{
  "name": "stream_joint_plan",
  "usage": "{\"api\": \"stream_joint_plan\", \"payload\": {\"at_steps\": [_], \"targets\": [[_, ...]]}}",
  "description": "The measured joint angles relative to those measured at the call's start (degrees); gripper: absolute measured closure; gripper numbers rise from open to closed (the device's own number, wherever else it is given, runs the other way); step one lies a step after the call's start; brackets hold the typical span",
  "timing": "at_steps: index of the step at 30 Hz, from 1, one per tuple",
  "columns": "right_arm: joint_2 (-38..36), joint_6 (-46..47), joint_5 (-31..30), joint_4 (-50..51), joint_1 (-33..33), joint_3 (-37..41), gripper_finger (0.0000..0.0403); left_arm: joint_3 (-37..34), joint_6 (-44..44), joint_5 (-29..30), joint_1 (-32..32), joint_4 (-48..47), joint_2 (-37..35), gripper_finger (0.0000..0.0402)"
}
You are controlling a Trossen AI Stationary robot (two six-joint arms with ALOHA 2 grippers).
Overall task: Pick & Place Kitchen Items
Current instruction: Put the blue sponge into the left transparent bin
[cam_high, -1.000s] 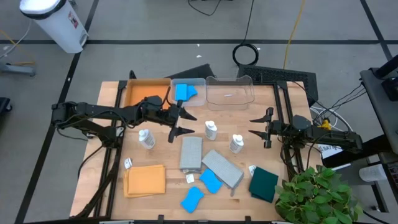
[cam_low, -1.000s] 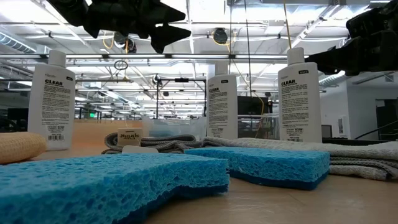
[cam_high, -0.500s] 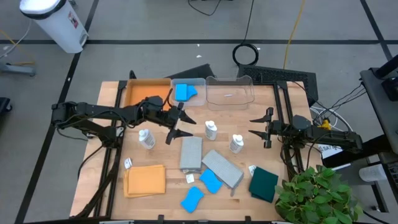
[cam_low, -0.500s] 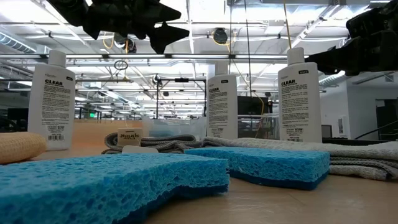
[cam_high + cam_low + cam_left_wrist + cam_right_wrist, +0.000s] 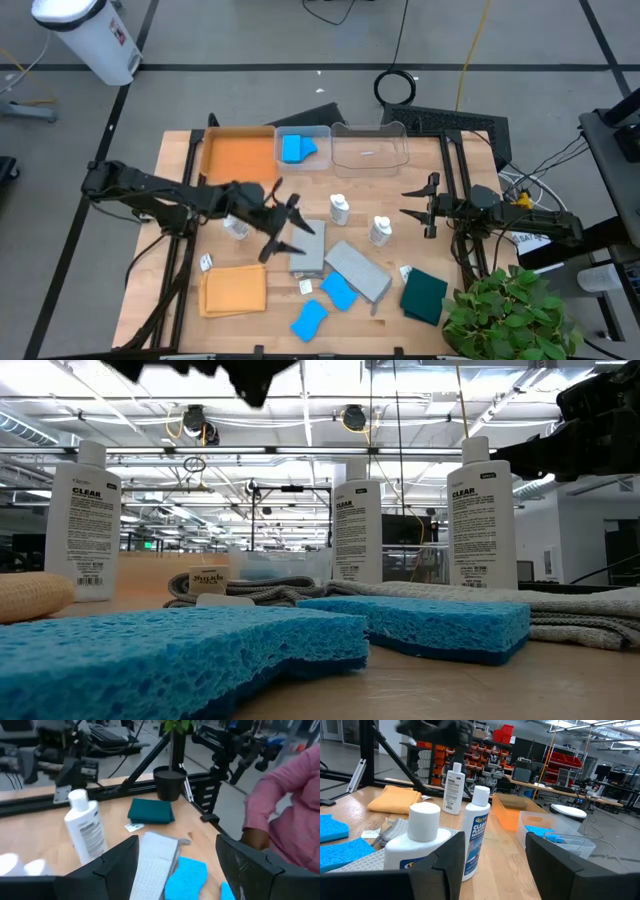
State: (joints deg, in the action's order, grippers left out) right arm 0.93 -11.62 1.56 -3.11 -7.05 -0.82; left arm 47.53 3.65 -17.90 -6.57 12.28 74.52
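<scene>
My left gripper (image 5: 290, 232) hangs open above the table's middle, over a grey folded cloth (image 5: 308, 245), touching nothing; in its wrist view (image 5: 177, 842) the cloth (image 5: 155, 860) lies flat below the fingers. A second grey cloth (image 5: 357, 270) lies beside it. Three white bottles (image 5: 237, 226) (image 5: 339, 209) (image 5: 380, 231) stand upright. Two blue sponges (image 5: 340, 291) (image 5: 309, 319) lie near the front edge, and a third (image 5: 296, 148) lies in a clear bin. An orange cloth (image 5: 232, 290) and a dark green cloth (image 5: 424, 295) lie flat. My right gripper (image 5: 418, 205) waits open at the right.
The orange tray (image 5: 238, 152) and two clear bins (image 5: 322, 132) (image 5: 371, 147) stand along the far edge. A potted plant (image 5: 505, 315) overhangs the near right corner. A person's pink sleeve (image 5: 290, 810) shows beyond the table's near side. Small paper tags (image 5: 206, 262) lie among the items.
My left gripper has swung from beside the bin with the sponge toward the table's near edge, and now stands over the grey cloth. It stayed open throughout. In the low view it has drawn almost out of the picture's top.
</scene>
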Motion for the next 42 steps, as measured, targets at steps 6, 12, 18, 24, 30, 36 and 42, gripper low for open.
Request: {"api": "stream_joint_plan", "payload": {"at_steps": [6,12,18,24,30,36,42], "targets": [[0.00,-0.02,0.00,0.00,0.02,-0.02,0.0222,5.91,0.63,13.48,-10.93,-6.67,3.71,0.0133],[-0.01,0.00,0.00,0.01,0.02,0.00,0.0222,8.51,0.65,15.96,-18.62,-10.07,6.96,0.0133],[0.00,0.00,0.00,-0.07,0.02,0.00,0.0222,8.80,-2.82,18.62,-23.25,-10.72,9.87,0.0133],[0.02,-0.02,-0.01,-0.02,0.02,-0.01,0.0222,8.15,-2.21,21.38,-26.97,-10.72,17.52,0.0133],[0.01,0.00,-0.02,-0.05,0.02,-0.02,0.0222,8.17,-1.28,20.45,-26.40,-6.17,25.53,0.0133],[0.02,-0.02,0.00,-0.02,0.02,-0.02,0.0222,8.15,-2.83,16.28,-25.51,-0.85,29.89,0.0133],[0.02,-0.02,0.00,-0.02,0.02,-0.01,0.0222,8.17,-4.29,15.95,-25.37,2.57,33.69,0.0133]]}}
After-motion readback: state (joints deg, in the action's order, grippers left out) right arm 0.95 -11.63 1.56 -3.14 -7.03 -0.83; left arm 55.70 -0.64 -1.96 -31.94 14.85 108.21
